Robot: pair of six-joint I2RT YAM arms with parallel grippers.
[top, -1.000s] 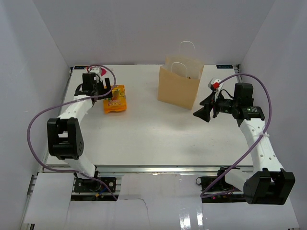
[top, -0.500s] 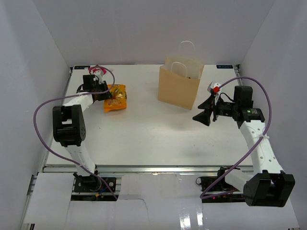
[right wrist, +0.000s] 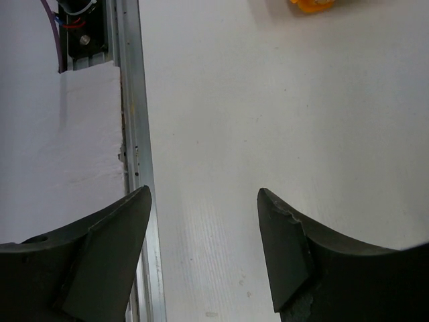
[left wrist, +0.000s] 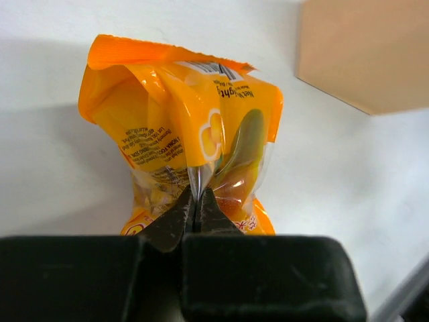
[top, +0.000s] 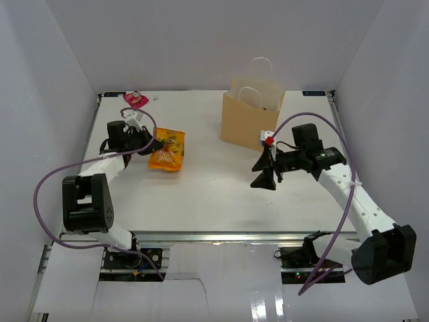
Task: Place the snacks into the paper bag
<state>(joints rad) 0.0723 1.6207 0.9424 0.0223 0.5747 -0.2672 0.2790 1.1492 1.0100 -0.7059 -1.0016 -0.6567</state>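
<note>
Magenta packet (top: pixel 135 98) lies flat way back in the far-left corner of the table (top: pixel 201 201), on its own. Next over, the L gripper (top: pixel 149 142) is clamped on the orange pouch (top: pixel 167 153). On the L wrist cam the fingertips (left wrist: pixel 171 225) are squeezed together w/ a fold of the clear film pinched between them, and the rest of the pouch bulges out past the tips, top seam crumpled. The pouch sits left of centre, tilted. Can't tell if it's off the table or dragging on it, tbh.

Paper bag (top: pixel 251 124) stands upright at the back, a bit right of centre, both white handles up, well apart from the pouch. A corner of it shows on the L wrist cam too.

R gripper (top: pixel 265 173) hangs just in front of the bag, jaws spread wide, nothing in them. R wrist cam has only bare table between the fingers (right wrist: pixel 285 248), plus the table's metal edge rail (right wrist: pixel 134 100).
</note>
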